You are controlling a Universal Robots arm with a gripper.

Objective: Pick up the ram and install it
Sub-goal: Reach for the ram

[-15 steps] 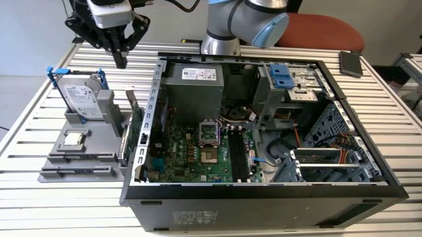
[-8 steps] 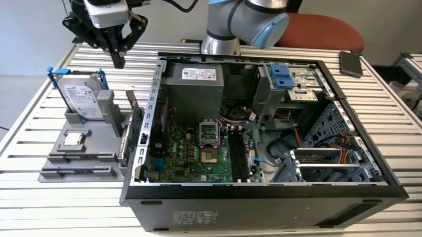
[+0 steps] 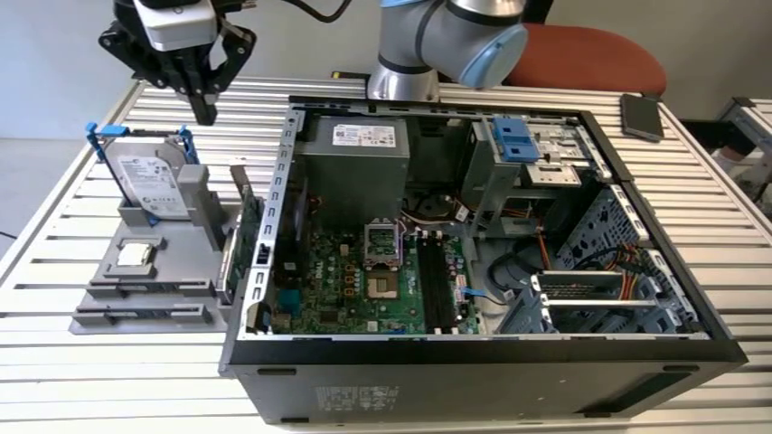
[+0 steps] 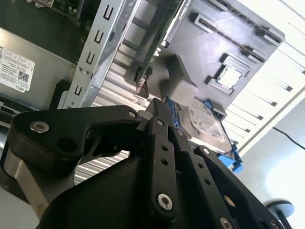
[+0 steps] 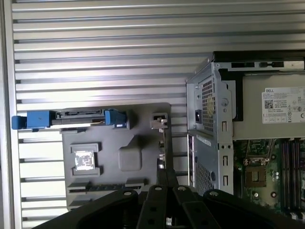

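Note:
The ram [image 5: 107, 187] is a thin dark stick lying flat in a slot of the grey parts holder [image 3: 181, 237], on the far side of the small chip from the hard drive. My gripper [image 3: 205, 112] hangs high over the table behind the holder, above the hard drive, well away from the ram. Its black fingers are shut together with nothing between them, as both wrist views also show [image 4: 156, 109] [image 5: 162, 174]. The motherboard's black memory slots [image 3: 435, 285] lie inside the open computer case [image 3: 284, 208].
On the holder stand a silver hard drive in a blue frame [image 3: 151, 181] and a green expansion card [image 3: 249, 237] on edge beside the case wall; a small square chip [image 3: 136, 255] lies flat. A phone [image 3: 642, 116] rests on the slatted table at the back right.

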